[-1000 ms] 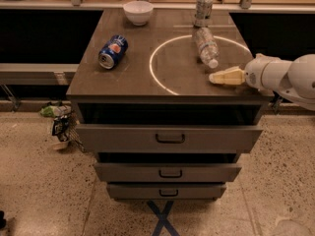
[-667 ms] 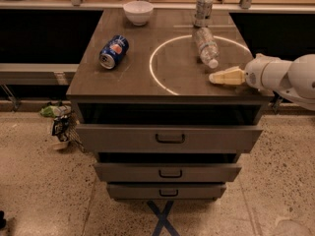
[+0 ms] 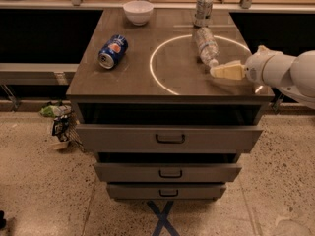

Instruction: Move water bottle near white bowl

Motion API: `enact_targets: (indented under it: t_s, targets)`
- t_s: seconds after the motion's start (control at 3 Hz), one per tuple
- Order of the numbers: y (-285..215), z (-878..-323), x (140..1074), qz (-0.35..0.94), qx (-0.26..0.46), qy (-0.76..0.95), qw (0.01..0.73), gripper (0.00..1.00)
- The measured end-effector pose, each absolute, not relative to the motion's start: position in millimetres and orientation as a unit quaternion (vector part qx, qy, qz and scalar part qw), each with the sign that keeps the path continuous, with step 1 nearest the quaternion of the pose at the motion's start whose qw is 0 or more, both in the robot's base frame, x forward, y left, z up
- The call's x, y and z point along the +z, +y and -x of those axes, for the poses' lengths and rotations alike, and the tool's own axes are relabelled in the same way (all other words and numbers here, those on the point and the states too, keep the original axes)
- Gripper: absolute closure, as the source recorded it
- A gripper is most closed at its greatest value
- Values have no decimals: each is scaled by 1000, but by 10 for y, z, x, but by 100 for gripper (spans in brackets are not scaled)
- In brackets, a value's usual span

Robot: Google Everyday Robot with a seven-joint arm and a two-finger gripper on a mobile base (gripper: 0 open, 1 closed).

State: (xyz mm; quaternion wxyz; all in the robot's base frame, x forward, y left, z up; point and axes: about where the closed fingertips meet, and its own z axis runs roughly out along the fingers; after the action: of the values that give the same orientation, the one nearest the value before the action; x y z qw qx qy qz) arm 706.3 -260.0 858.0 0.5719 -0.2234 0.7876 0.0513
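The gripper (image 3: 222, 72) hangs low over the near right part of the cabinet top (image 3: 123, 85), reaching in from the right on its white arm (image 3: 288, 73). Whether it is open or closed cannot be told. Just beyond its tip the water bottle (image 3: 206, 45) lies on its side, its narrow end toward the gripper and close to it. Behind the bottle, farther from the gripper, a silver can (image 3: 203, 9) stands upright. The white bowl (image 3: 138, 12) sits well apart, far back and off to the left at the rear edge. A blue soda can (image 3: 112, 51) lies on its side, well to the left of the gripper. A white ring (image 3: 150, 68) marked on the top encloses the bottle and the gripper's tip. Drawers (image 3: 170, 139) stack below.
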Motion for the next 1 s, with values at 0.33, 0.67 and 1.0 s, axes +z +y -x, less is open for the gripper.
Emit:
enact_targets:
  t_s: [0.33,0.67,1.0]
  targets:
    - [-2143,-7045,8896,241,67,762,597,0]
    - [-2105,-7067,8901,237,64,759,603,0]
    - [-2081,-7144,8907,225,49,760,608,0]
